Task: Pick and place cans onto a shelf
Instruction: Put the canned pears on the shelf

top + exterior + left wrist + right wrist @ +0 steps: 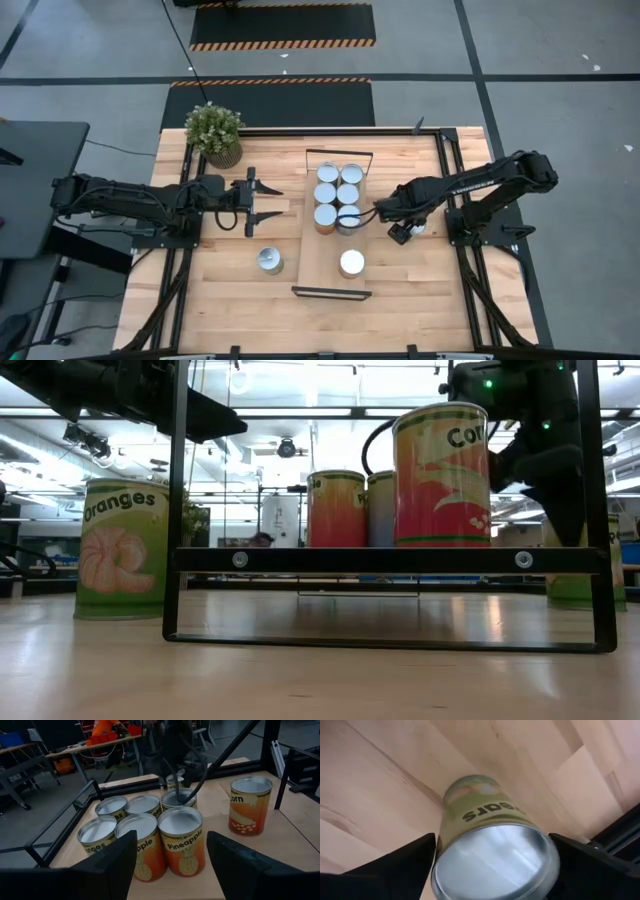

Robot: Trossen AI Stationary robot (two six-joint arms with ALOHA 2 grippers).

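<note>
The shelf (322, 272) is a long light-wood board with black wire rails at both short ends. Several cans stand in two rows on its far half (327, 172), and a corn can (352, 262) stands on its near half. An oranges can (270, 260) stands on the table left of the shelf. My right gripper (411, 220) is open around the pears can (490, 845) on the table right of the shelf. My left gripper (268, 200) is open and empty, left of the shelf and facing the cans (172, 870). My right gripper has the pears can between its two open fingers, at opposite sides of its wall just below the top rim (443, 854). The fingers come from above, slanting in from the table's right. The can is upright on the table.
A potted plant (214, 132) stands at the table's far left corner. The white-topped pears can (412, 229) stands under my right arm, right of the shelf. Black frame rails (448, 170) run along the table's left and right sides.
</note>
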